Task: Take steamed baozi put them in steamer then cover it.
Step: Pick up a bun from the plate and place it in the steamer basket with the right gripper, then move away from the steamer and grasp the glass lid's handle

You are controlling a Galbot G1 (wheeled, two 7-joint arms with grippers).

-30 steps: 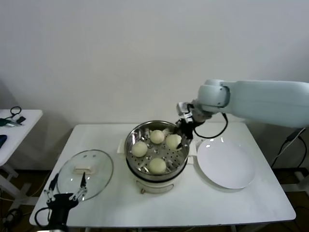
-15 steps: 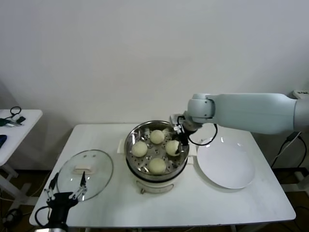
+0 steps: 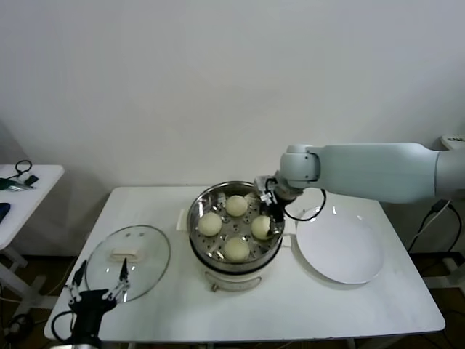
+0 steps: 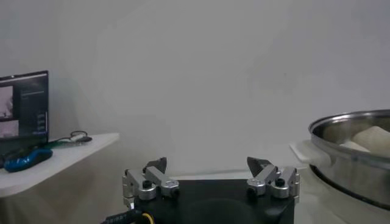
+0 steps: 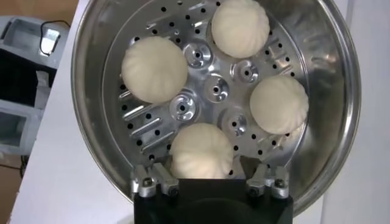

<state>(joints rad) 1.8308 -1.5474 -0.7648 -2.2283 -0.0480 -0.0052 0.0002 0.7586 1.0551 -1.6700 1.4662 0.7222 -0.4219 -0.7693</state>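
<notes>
My right pincer [image 5: 210,180] hangs open over the steamer's [image 3: 236,222] right side, fingers straddling one baozi [image 5: 201,151]; my arm reaches in from the right. My left pincer [image 3: 96,289] waits open near the cover [image 3: 129,252].

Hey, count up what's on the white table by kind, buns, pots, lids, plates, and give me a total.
Steamed baozi: 4, all on the perforated tray inside the steamer
Steamer: 1
Cover: 1, lying on the table beside the steamer
White plate: 1
Total: 7
</notes>
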